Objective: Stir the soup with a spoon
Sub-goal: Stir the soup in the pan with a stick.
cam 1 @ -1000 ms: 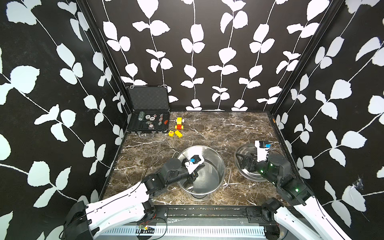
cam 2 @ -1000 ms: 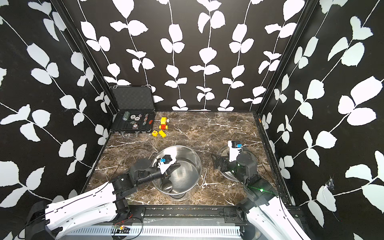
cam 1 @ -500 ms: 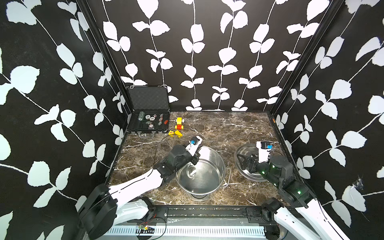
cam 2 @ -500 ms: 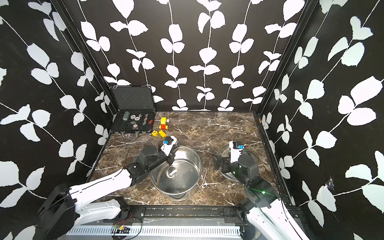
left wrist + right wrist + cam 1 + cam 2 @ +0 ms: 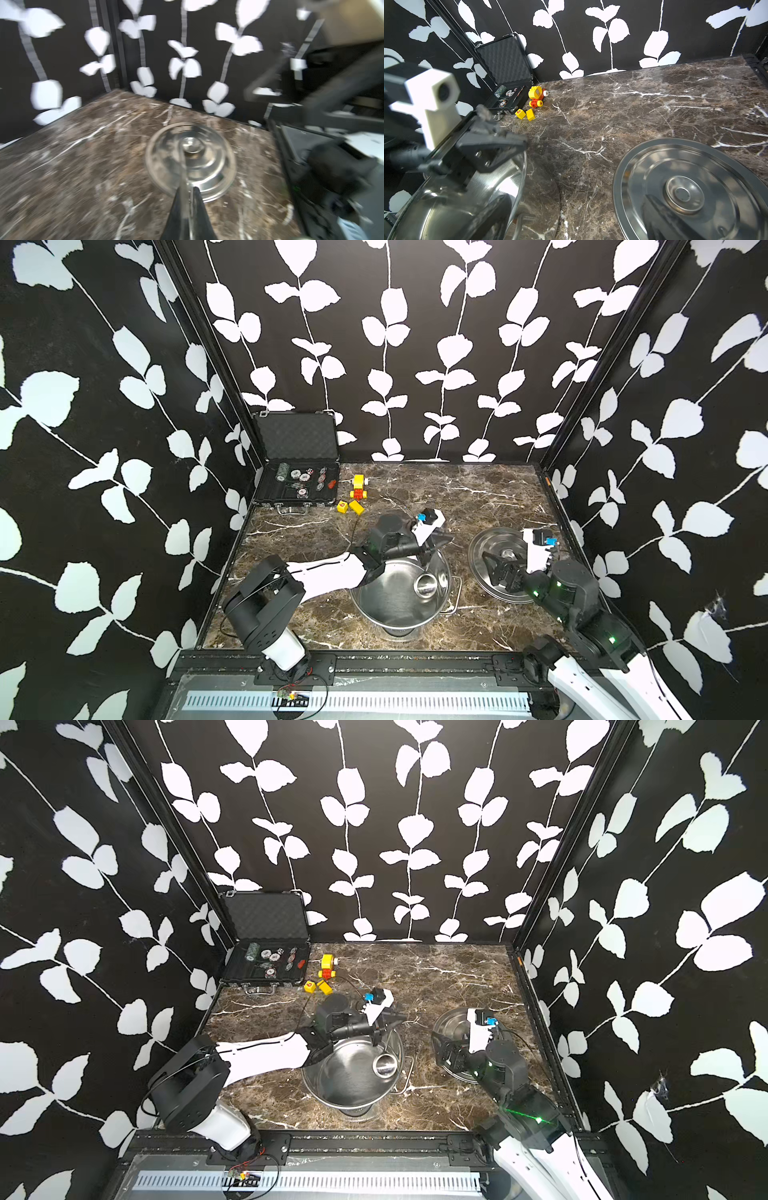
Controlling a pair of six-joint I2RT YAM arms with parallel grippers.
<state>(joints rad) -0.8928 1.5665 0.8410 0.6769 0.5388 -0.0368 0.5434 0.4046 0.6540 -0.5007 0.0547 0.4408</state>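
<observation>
**A:** Where is the spoon at this moment?

**B:** In both top views its small round bowl is down inside the pot, in the lower middle of the frame. It is close to the wall on the picture's right side. The left gripper is clamped on the thin handle. In the left wrist view its two fingers press a shiny strip between them.

**A:** And the other arm?

**B:** The right gripper hangs over the lid, at the lower right of the frame. Its jaws are wide apart and there is nothing in them. So nothing holds the pot.

**A:** What can go wrong, in your opinion?

**B:** Mainly two things, I think. The handle is a smooth slim rod, so it may turn or slide between the fingers when the bowl drags on the steel. The pot also looks empty and stands free on the table, so a push of the spoon against the wall may shift it. Besides, the gripper body is very near to the far rim and may knock it.

**A:** What can you not see?

**B:** I find no soup, only bare shiny metal. Whether the bowl touches the bottom, I cannot tell. The left arm covers the pot's side at the picture's left. The left wrist view is blurred, but the right wrist view shows both fingers of its gripper.
</observation>
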